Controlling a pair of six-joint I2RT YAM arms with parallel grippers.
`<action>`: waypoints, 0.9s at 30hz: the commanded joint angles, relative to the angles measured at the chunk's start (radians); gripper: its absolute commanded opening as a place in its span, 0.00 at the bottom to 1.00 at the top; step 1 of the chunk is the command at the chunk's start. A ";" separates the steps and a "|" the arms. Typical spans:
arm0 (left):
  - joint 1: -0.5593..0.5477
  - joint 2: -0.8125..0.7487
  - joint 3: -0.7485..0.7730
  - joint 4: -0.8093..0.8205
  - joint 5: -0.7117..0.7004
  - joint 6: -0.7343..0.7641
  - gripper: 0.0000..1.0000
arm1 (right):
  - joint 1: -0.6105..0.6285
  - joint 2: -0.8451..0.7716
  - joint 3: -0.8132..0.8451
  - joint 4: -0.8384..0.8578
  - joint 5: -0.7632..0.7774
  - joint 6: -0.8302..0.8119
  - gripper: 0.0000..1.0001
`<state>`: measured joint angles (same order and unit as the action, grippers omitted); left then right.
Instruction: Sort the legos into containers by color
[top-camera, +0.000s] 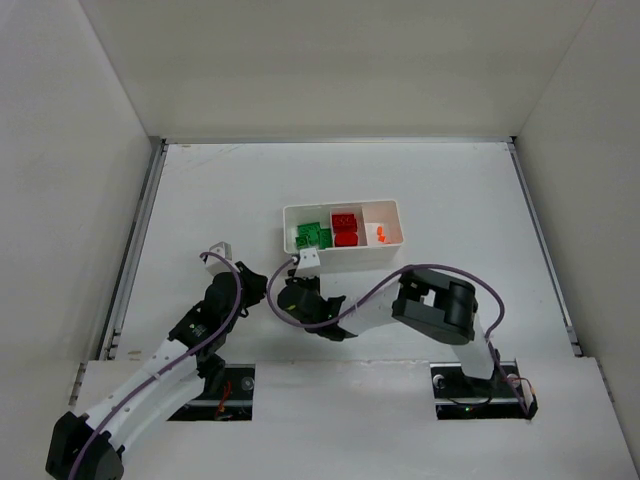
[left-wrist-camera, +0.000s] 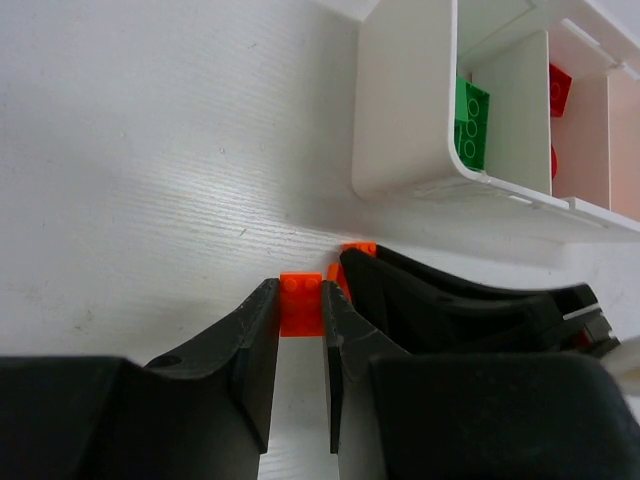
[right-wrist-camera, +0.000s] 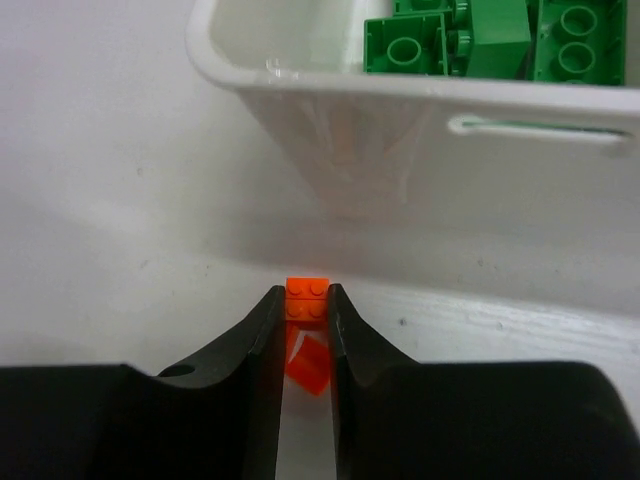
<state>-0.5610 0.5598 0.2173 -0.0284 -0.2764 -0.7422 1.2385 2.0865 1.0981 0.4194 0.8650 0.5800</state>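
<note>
The white tray (top-camera: 342, 262) holds green legos (top-camera: 312, 236) in its left compartment, red legos (top-camera: 345, 228) in the middle and tiny orange bits (top-camera: 380, 234) on the right. Both grippers sit close together just in front of the tray's left end. My left gripper (left-wrist-camera: 300, 292) is shut on a small orange brick (left-wrist-camera: 300, 305) above the table. My right gripper (right-wrist-camera: 306, 297) is shut on another orange brick (right-wrist-camera: 307, 298), with a loose orange piece (right-wrist-camera: 308, 364) between its fingers behind it. The right gripper's fingers (left-wrist-camera: 440, 300) show in the left wrist view, beyond my left gripper.
The tray's near wall (right-wrist-camera: 350, 140) stands right ahead of both grippers, and its left corner shows in the left wrist view (left-wrist-camera: 400, 120). White enclosure walls ring the table, with a metal rail (top-camera: 135, 250) along the left edge.
</note>
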 joint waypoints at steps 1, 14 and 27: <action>0.005 0.006 0.016 0.012 0.000 -0.011 0.14 | 0.055 -0.132 -0.065 0.048 0.054 -0.011 0.20; -0.085 0.120 0.085 0.107 -0.009 -0.014 0.14 | -0.047 -0.673 -0.408 0.079 0.029 -0.068 0.20; -0.285 0.365 0.278 0.251 -0.087 0.023 0.15 | -0.512 -0.752 -0.480 0.048 -0.268 -0.111 0.26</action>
<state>-0.8188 0.8856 0.4164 0.1200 -0.3260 -0.7414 0.7483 1.3251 0.6113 0.4595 0.6941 0.4786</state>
